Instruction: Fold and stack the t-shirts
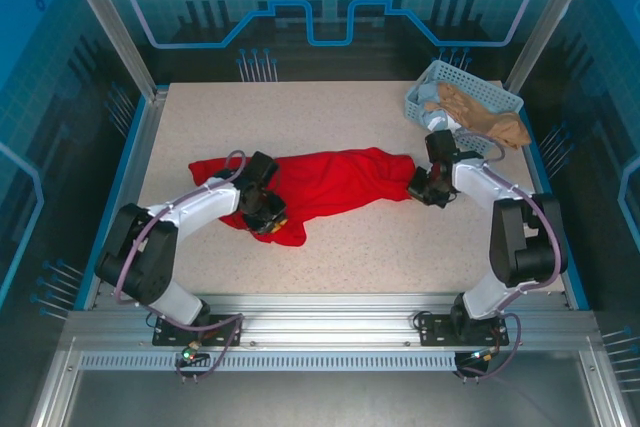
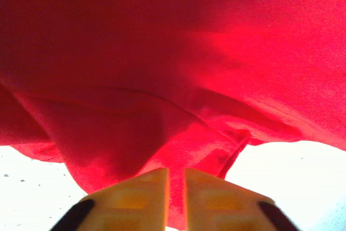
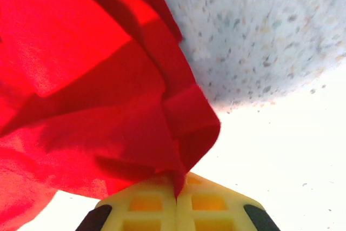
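Note:
A bright red t-shirt (image 1: 330, 182) lies bunched in a long strip across the middle of the table. My left gripper (image 1: 268, 217) is at its near left part, closing on a fold of the red cloth (image 2: 178, 187) that runs between its yellow fingers (image 2: 135, 201). At the shirt's right end my right gripper (image 1: 420, 190) is shut on a pinched edge of the red cloth (image 3: 178, 179). The shirt (image 3: 92, 96) stretches away from those jaws. Its print is hidden.
A pale blue lattice basket (image 1: 432, 85) stands at the back right with tan and light cloth (image 1: 480, 112) in it. Bare speckled table (image 1: 400, 247) lies in front of the shirt and behind it (image 1: 300, 117).

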